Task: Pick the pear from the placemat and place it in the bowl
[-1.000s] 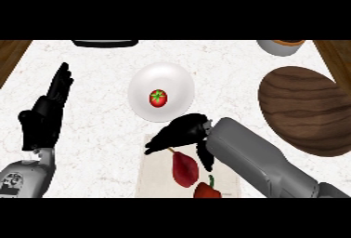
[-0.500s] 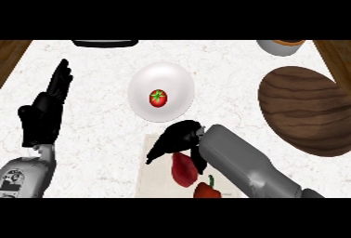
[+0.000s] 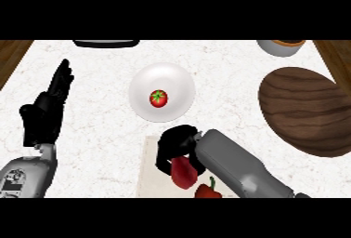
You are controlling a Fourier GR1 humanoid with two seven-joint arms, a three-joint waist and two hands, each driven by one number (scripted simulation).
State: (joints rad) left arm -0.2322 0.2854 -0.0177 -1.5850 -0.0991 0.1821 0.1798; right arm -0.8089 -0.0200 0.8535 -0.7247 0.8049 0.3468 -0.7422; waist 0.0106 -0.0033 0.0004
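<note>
One target: pear, dark red, lying on the placemat near the lower edge of the head view, tilted, its upper end under the right hand
right hand: curled down over the pear's top, fingers bent round it; looks like a grasp closing or just made, pear not visibly off the mat
why this approach: forearm comes in from lower right, so the hand covers the pear from above and hides most of the contact; can't tell how much of the fruit is enclosed
neighbour on mat: red pepper just beside the pear's lower end, touching or nearly so; judged risk of nudging it on lift
board: flat dark wooden board at the right, well apart from the mat; judged path to the bowl is up and slightly to the left over bare counter
the goal: white bowl with a tomato sits directly beyond the mat
far edge: dark pan and a grey cup, both out of the way
left hand: at the left, fingers straight and up, resting
</note>
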